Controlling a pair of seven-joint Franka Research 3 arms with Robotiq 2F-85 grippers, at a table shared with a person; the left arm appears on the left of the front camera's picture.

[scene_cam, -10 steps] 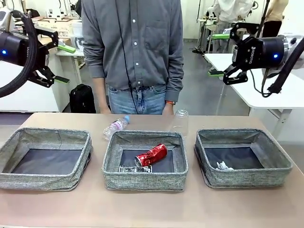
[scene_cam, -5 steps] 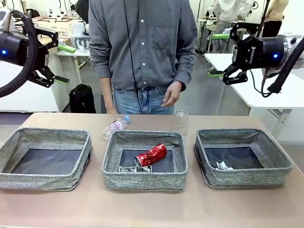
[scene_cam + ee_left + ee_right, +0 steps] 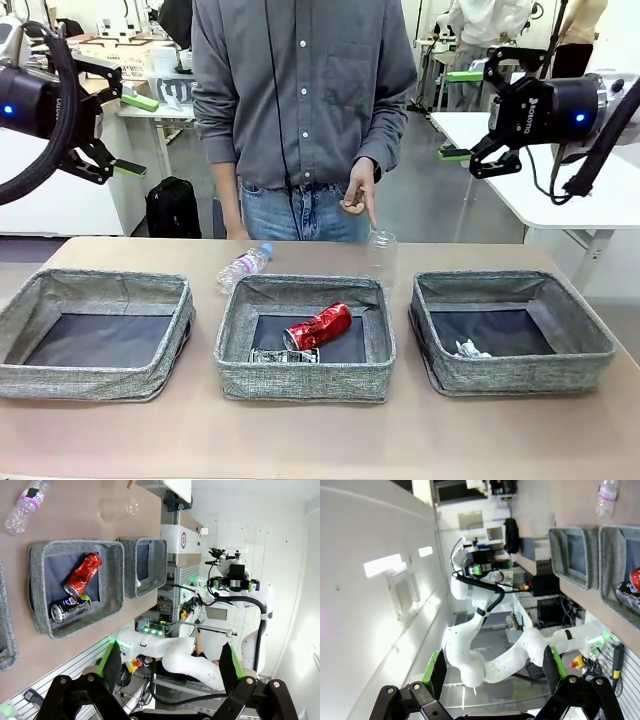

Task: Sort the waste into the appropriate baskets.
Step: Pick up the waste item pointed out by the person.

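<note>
I judged the sort a little past half done. Of the three grey baskets, the middle basket (image 3: 305,380) held both cans. The basket to its right (image 3: 520,375) held the paper, and the basket to its left (image 3: 80,382) showed me only its dark bottom.

The plastics were left. The clear bottle (image 3: 243,266) lay on its side on the table (image 3: 320,440), just behind the middle basket's far left corner. The clear cup (image 3: 380,255) stood just behind its far right corner.

Inside the middle basket the crushed red can (image 3: 318,327) lay slanted. The flattened dark can (image 3: 284,355) sat just beside it, toward the near wall. The paper wad (image 3: 470,350) sat low in the right basket, on the side nearest the middle basket.

A person stood across the table behind the middle basket. One hand (image 3: 358,195) hung just above the cup, with a finger pointing down at it. I reckoned that hand would block any reach for the cup, and that either reach had to pass over the middle basket's walls.

My left gripper (image 3: 134,135) and right gripper (image 3: 456,115) hung high, well out to either side of the middle basket. Both had their jaws spread wide and carried nothing.
</note>
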